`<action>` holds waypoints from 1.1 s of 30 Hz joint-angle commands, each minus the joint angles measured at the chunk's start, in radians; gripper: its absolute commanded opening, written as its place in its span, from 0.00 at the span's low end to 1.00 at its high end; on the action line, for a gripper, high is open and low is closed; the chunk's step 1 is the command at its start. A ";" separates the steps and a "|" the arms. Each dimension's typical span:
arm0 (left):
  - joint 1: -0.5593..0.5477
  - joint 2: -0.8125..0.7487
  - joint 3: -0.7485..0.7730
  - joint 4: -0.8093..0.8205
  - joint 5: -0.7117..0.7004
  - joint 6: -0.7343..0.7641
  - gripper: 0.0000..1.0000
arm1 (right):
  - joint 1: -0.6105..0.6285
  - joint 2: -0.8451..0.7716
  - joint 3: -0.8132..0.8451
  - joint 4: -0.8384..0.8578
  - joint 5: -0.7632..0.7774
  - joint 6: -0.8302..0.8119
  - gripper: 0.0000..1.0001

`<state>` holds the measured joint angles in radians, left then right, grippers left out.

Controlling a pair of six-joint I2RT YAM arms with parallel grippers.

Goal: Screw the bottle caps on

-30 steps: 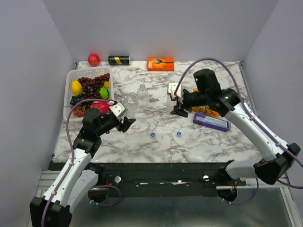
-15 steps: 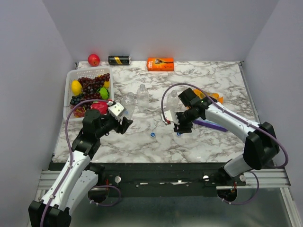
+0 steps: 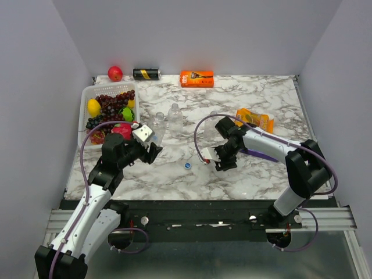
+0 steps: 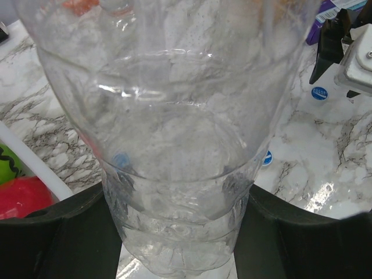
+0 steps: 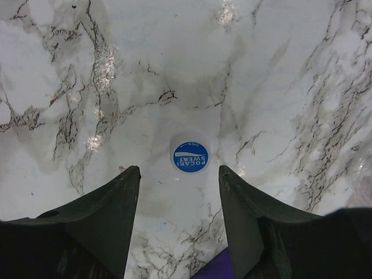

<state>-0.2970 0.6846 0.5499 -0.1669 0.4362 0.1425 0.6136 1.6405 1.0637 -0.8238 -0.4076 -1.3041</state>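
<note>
My left gripper (image 3: 154, 150) is shut on a clear bottle (image 3: 158, 128) held up above the marble table. In the left wrist view the bottle (image 4: 174, 116) fills the picture, with black fingers (image 4: 70, 232) pressed against both sides of its base. A second bottle (image 3: 174, 115) stands just behind it, and a fainter clear one (image 3: 213, 119) farther right. My right gripper (image 3: 224, 163) is low over the table and open. A blue cap (image 5: 190, 156) lies flat just ahead of its fingertips (image 5: 129, 174). Another blue cap (image 3: 188, 165) lies between the two arms.
A white basket (image 3: 85, 93) of fruit stands at the back left. Along the back wall are a red apple (image 3: 115, 73), a black can (image 3: 146, 74) and an orange box (image 3: 196, 78). An orange packet (image 3: 254, 120) and a purple pack (image 3: 263, 153) lie beside the right arm.
The right arm has swung down and forward from the table's middle to just above a blue cap. The left arm kept its hold on the bottle and barely moved.
</note>
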 commanded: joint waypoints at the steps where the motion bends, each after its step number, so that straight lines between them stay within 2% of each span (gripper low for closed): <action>1: -0.002 0.006 0.018 0.010 -0.022 0.000 0.00 | 0.002 0.022 -0.021 0.044 0.012 -0.040 0.65; 7: 0.002 0.018 0.013 0.029 -0.022 -0.011 0.00 | 0.003 0.054 -0.004 0.072 0.010 -0.004 0.65; 22: 0.010 0.021 -0.005 0.040 -0.022 -0.017 0.00 | 0.015 0.093 0.002 0.084 0.009 0.009 0.50; 28: 0.012 0.029 -0.015 0.058 -0.008 -0.030 0.00 | 0.025 0.082 -0.014 0.115 0.016 0.020 0.41; 30: 0.012 0.036 -0.018 0.056 0.021 -0.026 0.00 | 0.032 0.068 -0.016 0.115 0.027 0.031 0.33; 33: 0.009 0.044 -0.022 0.052 0.074 -0.003 0.00 | 0.032 -0.034 -0.015 0.109 0.036 0.075 0.28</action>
<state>-0.2893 0.7185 0.5453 -0.1390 0.4385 0.1261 0.6361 1.7119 1.0512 -0.7292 -0.3950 -1.2705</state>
